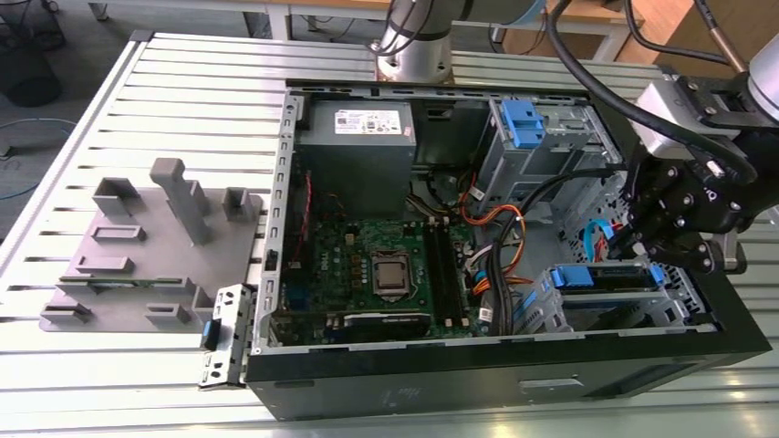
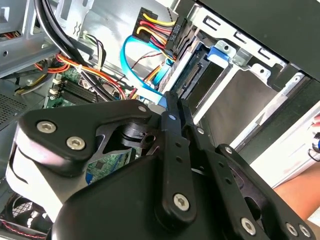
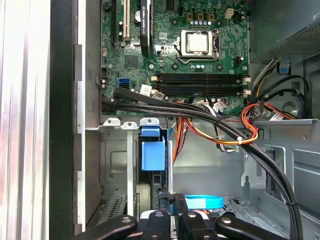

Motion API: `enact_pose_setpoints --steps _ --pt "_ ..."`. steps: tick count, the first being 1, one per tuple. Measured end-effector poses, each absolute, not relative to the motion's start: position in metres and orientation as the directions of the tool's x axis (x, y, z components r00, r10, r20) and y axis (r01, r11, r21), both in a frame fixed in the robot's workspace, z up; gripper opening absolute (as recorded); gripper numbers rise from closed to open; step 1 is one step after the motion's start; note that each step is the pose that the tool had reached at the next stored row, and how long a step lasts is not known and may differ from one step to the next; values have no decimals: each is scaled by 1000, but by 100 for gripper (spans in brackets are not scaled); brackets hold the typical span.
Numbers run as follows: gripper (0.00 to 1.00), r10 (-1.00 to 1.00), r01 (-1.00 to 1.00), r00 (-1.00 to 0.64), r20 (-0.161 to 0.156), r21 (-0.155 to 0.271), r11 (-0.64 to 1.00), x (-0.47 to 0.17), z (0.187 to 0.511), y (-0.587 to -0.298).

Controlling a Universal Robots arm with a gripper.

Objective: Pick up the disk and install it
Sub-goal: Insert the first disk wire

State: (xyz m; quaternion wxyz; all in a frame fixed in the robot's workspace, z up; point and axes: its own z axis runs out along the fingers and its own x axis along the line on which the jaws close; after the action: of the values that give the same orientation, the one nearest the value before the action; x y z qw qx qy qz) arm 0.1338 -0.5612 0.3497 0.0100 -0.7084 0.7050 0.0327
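- My gripper (image 1: 667, 239) hangs inside the open computer case (image 1: 487, 365), at the exterior view's right, just above the lower drive cage (image 1: 681, 306).
- The disk (image 1: 605, 276) sits in that cage, its blue carrier frame showing at both ends, and its top face is partly in view under my black linkage.
- My fingers are nearly closed; in both wrist views the black links of the gripper (image 2: 172, 150) (image 3: 175, 220) crowd the near part of the picture.
- In the second wrist view the disk (image 2: 195, 75) lies seated in the silver cage, with a blue tab at its far end and a light blue flat cable (image 2: 137, 75) curving just beside its connector edge.
- In the first wrist view a blue latch piece (image 3: 152, 152) stands upright in the slot between me and the green motherboard (image 3: 175, 45).
- A thick black cable (image 3: 240, 145) runs across the case between the board and my gripper; orange and red wires (image 3: 250, 125) bunch near it.
- The upper drive cage (image 1: 542, 137) with its own blue latch stands well apart from me, toward the far side of the case.
- The grey power supply box (image 1: 357, 146) fills the far corner of the case at the exterior view's left.
- A grey fixture plate (image 1: 146, 246) rests on the slatted table (image 1: 182, 100), outside the case.
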Motion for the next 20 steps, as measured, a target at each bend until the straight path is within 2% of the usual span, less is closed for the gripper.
enact_pose_setpoints --steps 20 --pt "16 -998 -999 4 -60 32 -6 139 345 -564"
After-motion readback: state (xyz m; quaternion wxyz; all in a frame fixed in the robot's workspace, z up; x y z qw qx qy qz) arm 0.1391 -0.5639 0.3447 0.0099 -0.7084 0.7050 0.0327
